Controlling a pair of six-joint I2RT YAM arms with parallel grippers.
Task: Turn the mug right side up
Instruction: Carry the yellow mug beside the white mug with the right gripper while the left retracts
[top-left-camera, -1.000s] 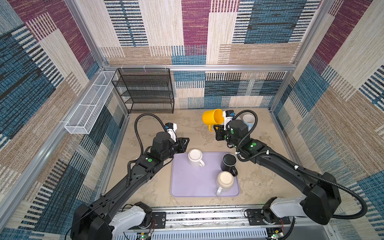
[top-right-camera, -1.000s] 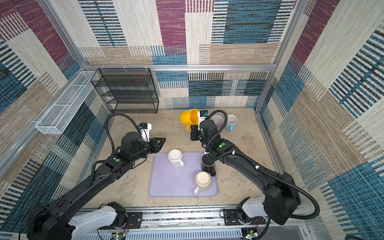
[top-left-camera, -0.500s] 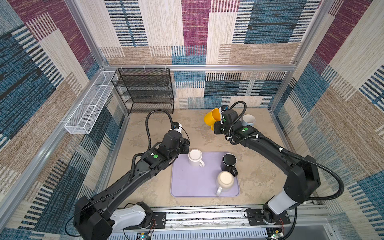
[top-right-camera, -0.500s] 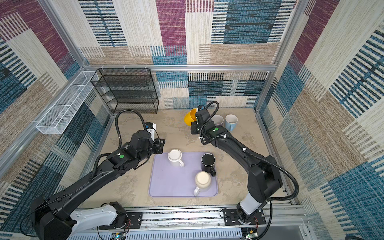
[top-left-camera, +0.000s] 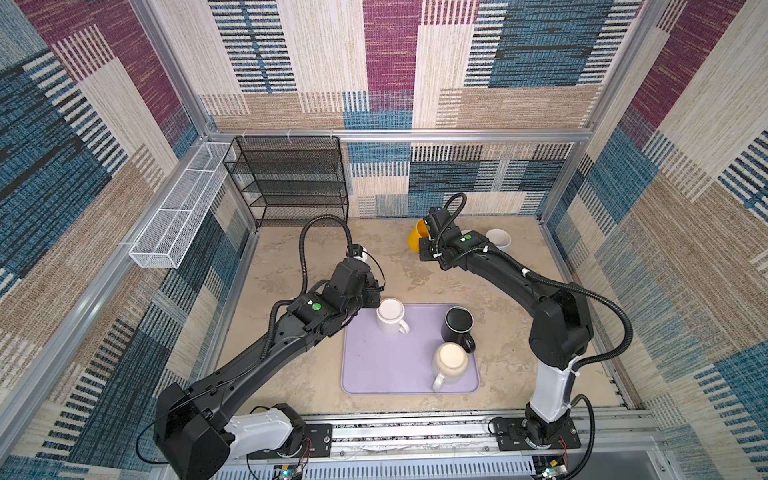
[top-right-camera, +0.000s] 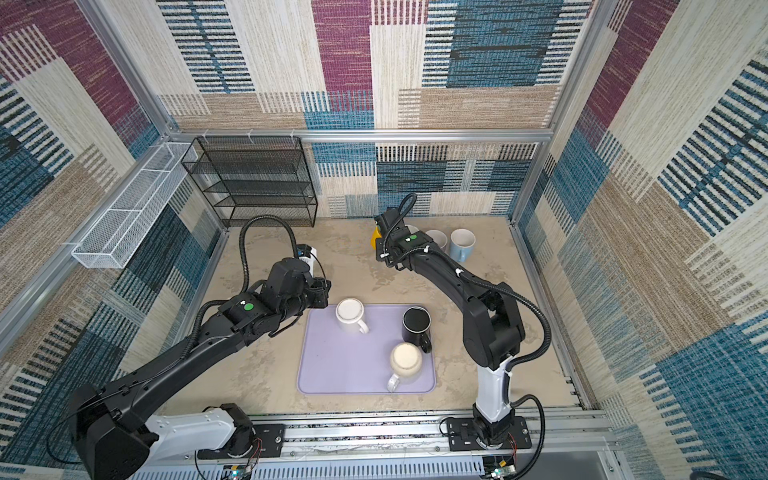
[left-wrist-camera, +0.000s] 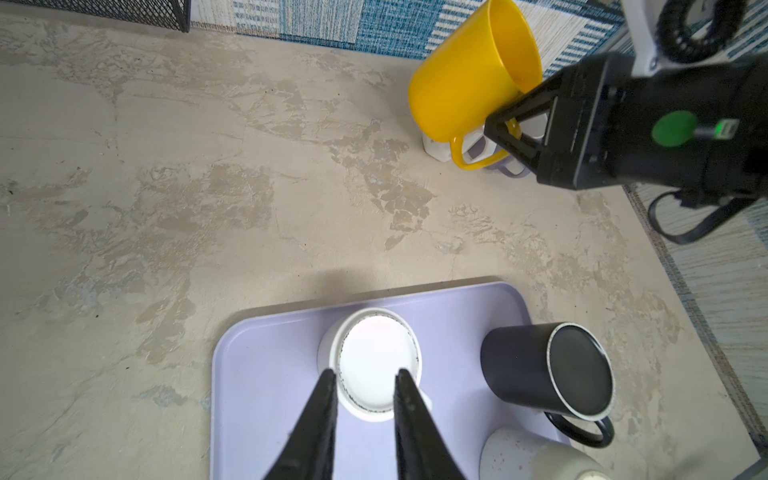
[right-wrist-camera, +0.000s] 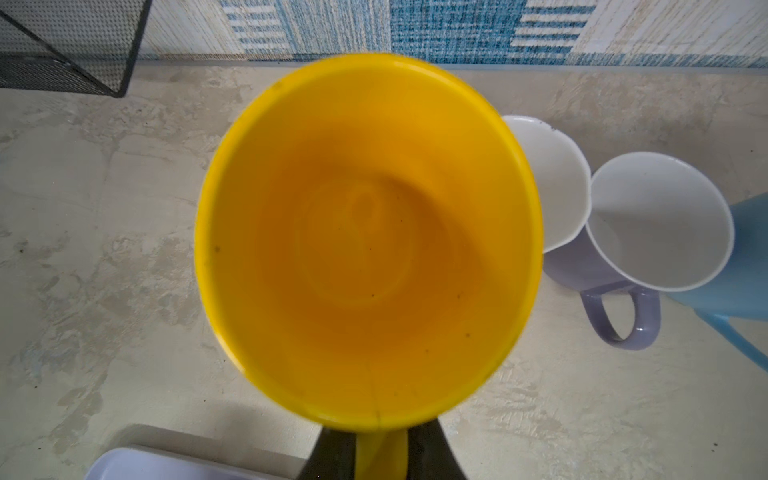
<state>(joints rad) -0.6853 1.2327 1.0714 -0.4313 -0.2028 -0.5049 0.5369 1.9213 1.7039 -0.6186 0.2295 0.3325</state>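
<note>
Tilted above the worktop near the back wall, yellow mug in right gripper, fingers clamped on its handle, left gripper fingers slightly apart over upturned white mug on lilac tray.

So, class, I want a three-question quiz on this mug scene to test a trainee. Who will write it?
1. True or false: the yellow mug stands on the tray.
2. How many mugs sit upside down on the tray?
3. The right jaws are shut on the yellow mug's: A) rim B) handle C) base

Key
1. False: it is held tilted near the back wall, off the tray.
2. Three: white, black, cream.
3. B
</note>
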